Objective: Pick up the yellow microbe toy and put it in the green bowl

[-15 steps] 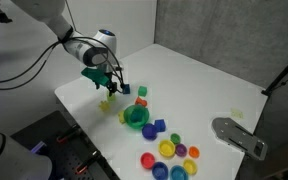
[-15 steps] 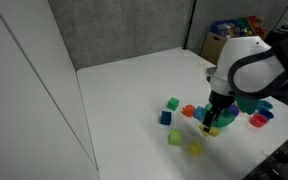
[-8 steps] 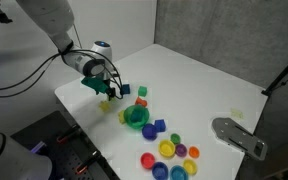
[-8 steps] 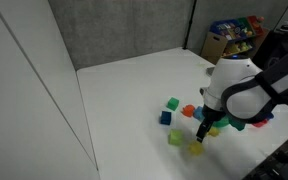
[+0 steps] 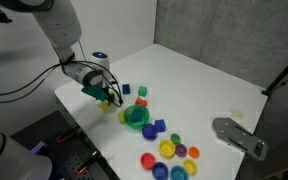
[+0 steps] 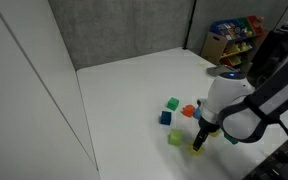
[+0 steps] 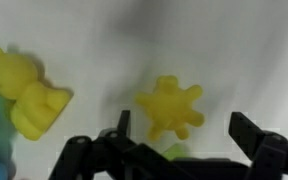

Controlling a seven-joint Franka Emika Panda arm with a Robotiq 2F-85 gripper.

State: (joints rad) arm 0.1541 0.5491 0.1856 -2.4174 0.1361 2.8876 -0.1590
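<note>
The yellow microbe toy (image 7: 169, 107) is a pale yellow star-like lump lying on the white table. In the wrist view it sits between the two dark fingers of my gripper (image 7: 182, 124), which is open and close above it. In the exterior views the gripper (image 5: 106, 96) (image 6: 199, 143) is low at the table's near-edge area, and the toy shows only as a yellow speck under it (image 6: 196, 149). The green bowl (image 5: 135, 118) stands a short way beside the gripper. My arm hides the bowl in the exterior view from the opposite side.
A second yellow lumpy toy (image 7: 24, 90) lies beside the microbe toy. Small coloured cubes (image 6: 166, 118) (image 5: 126, 89) are scattered nearby. Several round coloured cups (image 5: 167, 149) cluster past the bowl. A grey flat object (image 5: 239, 136) lies at the table's far corner.
The gripper has moved down and toward the table's edge, away from the bowl, and now sits low over the yellow microbe toy. The toys, bowl and cups have not moved.
</note>
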